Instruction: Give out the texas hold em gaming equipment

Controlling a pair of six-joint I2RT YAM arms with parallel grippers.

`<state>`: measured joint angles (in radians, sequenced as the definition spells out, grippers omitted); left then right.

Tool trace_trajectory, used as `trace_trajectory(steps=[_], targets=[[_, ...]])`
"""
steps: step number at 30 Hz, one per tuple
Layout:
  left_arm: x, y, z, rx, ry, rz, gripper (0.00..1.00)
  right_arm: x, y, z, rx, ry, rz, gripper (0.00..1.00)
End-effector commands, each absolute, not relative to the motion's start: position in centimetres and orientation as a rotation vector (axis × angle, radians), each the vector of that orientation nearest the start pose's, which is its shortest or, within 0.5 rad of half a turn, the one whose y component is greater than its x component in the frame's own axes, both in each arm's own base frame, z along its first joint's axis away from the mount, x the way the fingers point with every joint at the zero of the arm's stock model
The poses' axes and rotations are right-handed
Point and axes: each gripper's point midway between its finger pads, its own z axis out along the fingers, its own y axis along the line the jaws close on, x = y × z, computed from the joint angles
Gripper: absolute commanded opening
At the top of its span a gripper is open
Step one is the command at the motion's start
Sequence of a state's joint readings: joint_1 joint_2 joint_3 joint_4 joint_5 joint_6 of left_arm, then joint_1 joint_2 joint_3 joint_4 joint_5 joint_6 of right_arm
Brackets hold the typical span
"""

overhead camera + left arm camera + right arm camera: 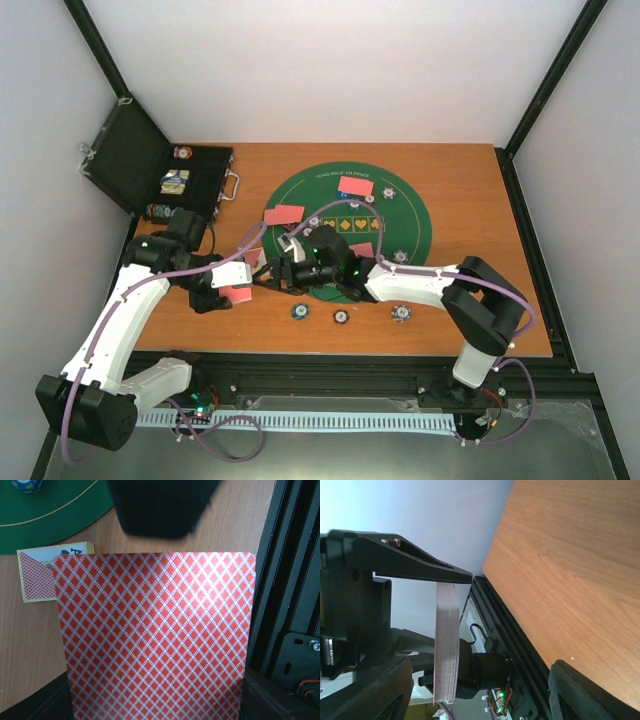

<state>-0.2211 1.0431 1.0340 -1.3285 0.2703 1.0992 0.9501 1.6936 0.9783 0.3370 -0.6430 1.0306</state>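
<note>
A wooden table between pale walls carries a round green felt mat. Just off the mat's near-left edge, the left gripper is clamped across the side edges of a deck of red-backed cards, holding it above the wood. The right gripper reaches in from the mat's side, its fingers wide apart to either side of the deck and pressing on nothing. Cards lie red backs up in three places on the mat, two of them overlapping each other at its left rim. Two poker chips rest on its right part, and three others sit on the wood just beyond its near edge. An open black case stands off the mat's far-left side.
</note>
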Motion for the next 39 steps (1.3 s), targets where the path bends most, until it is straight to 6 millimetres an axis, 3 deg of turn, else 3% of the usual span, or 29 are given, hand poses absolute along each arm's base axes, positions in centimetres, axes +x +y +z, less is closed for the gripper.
trace_trajectory(steps=[1,10,24,29,34,39], targets=[[17.2,-9.0,17.6,1.744,2.172,-0.23,0.01,18.3,47.1,19.5,-0.468,2.306,1.857,0.73],[17.3,-8.9,17.4,1.756,2.177,-0.224,0.01,17.0,49.2,19.5,-0.536,2.298,1.901,0.73],[17.3,-8.8,17.5,1.76,2.173,-0.205,0.01,17.4,51.6,16.9,-0.504,2.349,1.942,0.7],[17.3,-8.7,17.8,1.762,2.166,-0.198,0.01,17.9,51.0,15.2,-0.447,2.394,1.908,0.64],[17.3,-8.8,18.1,1.76,2.158,-0.199,0.01,18.7,48.7,12.9,-0.371,2.45,1.855,0.6],[17.3,-8.8,18.1,1.763,2.153,-0.193,0.01,19.1,46.8,12.9,-0.339,2.454,1.82,0.58]])
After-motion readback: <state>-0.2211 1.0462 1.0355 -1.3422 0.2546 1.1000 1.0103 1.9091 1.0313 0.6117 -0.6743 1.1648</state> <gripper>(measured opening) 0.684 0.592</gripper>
